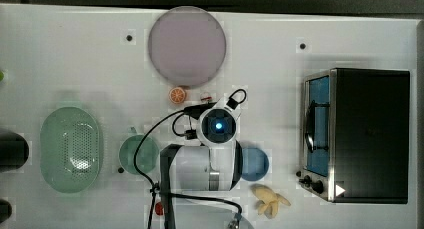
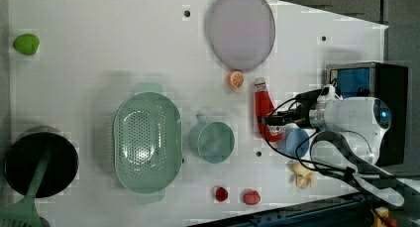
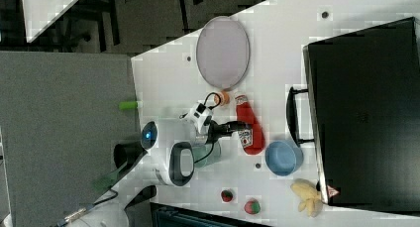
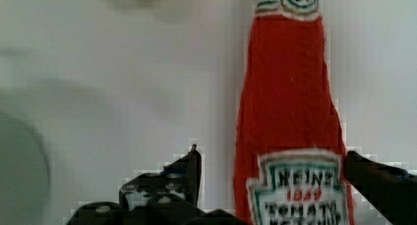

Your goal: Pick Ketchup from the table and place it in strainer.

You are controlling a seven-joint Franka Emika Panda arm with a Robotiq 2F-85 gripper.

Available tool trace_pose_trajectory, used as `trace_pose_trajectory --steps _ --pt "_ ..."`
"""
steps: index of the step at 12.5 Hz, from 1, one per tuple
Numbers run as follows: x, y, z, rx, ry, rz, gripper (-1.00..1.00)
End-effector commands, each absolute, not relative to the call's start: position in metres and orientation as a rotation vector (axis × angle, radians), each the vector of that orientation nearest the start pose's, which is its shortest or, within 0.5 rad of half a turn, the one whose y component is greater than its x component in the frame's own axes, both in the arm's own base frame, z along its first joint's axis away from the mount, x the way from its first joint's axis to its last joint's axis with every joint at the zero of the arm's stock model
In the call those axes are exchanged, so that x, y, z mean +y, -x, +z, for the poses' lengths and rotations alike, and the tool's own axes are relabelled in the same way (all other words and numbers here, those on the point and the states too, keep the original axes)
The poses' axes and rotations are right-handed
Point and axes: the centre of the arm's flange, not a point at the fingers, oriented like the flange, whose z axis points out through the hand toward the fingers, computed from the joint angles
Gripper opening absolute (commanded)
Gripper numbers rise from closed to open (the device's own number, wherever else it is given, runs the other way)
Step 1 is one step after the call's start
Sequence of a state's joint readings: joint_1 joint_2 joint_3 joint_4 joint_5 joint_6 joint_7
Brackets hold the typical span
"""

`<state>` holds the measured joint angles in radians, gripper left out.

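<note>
**Kid:** Where is the Ketchup point(image 2: 265, 113)?

**Helper:** It lies flat on the white table point(image 2: 99, 53). In the left view its cap end is just beside the orange slice point(image 2: 236, 79), and its fat end is right next to the blue bowl point(image 2: 296, 141). The big lilac plate point(image 2: 241, 28) is a little past the orange slice.

**Kid:** And the robot's claw?

**Helper:** The gripper point(image 4: 270, 178) is right over the Ketchup's label end. Its two black fingers point(image 4: 179, 178) are spread wide — one on each side of the bottle. In the wrist view there is a gap between the near finger and the red side, so nothing is pinched.

**Kid:** Where is the strainer point(image 2: 147, 141)?

**Helper:** It sits well apart from the Ketchup, with the green cup point(image 2: 212, 141) between them in the left view. Nothing is inside the strainer.

**Kid:** What else is near the Ketchup?

**Helper:** A black toaster oven point(image 1: 367, 134) stands past the blue bowl. A yellow banana toy point(image 2: 302, 175) lies near that bowl too. Two red strawberries point(image 2: 236, 195) rest by the table edge — farther off, nearer the green cup. A black pot point(image 2: 40, 160) sits beyond the strainer.
</note>
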<state>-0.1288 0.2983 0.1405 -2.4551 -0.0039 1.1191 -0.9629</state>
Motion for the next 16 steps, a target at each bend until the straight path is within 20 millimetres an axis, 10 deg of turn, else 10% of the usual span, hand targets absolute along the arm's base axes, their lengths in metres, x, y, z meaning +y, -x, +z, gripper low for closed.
trace_pose_trajectory --steps 1,4,7,16 --pt "0.006 -0.479 0.165 -0.335 3.078 0.020 0.92" --pt "0.006 -0.479 0.161 -0.334 3.077 0.021 0.21" --pt "0.005 -0.494 0.183 -0.336 3.086 -0.054 0.20" --pt "0.034 -0.515 0.404 -0.394 3.123 0.096 0.20"
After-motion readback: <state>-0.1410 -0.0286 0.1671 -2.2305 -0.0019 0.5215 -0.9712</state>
